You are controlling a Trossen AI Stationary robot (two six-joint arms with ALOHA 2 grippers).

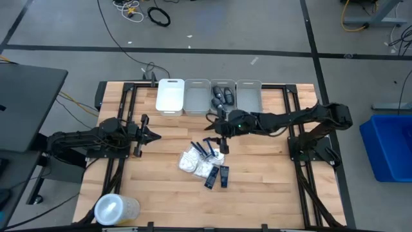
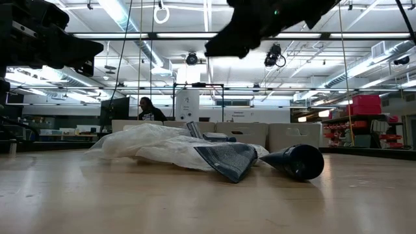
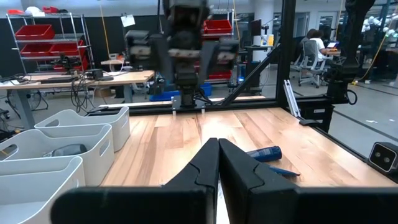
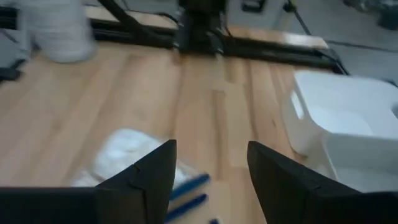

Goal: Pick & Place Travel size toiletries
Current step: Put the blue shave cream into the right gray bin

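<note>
Right gripper [image 1: 217, 136]: fingers [image 4: 152, 171] spread apart, empty, hovering high near blue razors [image 1: 207, 148] at centre table. Left gripper [image 1: 152, 136]: fingers [image 3: 242, 174] pressed together, empty, parked well left of pile. White packets [image 1: 193, 162] beside razors, dark containers [image 1: 217, 176] just beyond. No legible writing anywhere.

— Colours on the table [image 1: 257, 193]?
— Pale wood grain; razors [image 1: 205, 147] dark blue; packets [image 1: 193, 162] white; oblong containers [image 1: 217, 176] dark.
— Bins [image 1: 209, 96]?
— White to pale grey; tub [image 1: 116, 209] clear.
</note>
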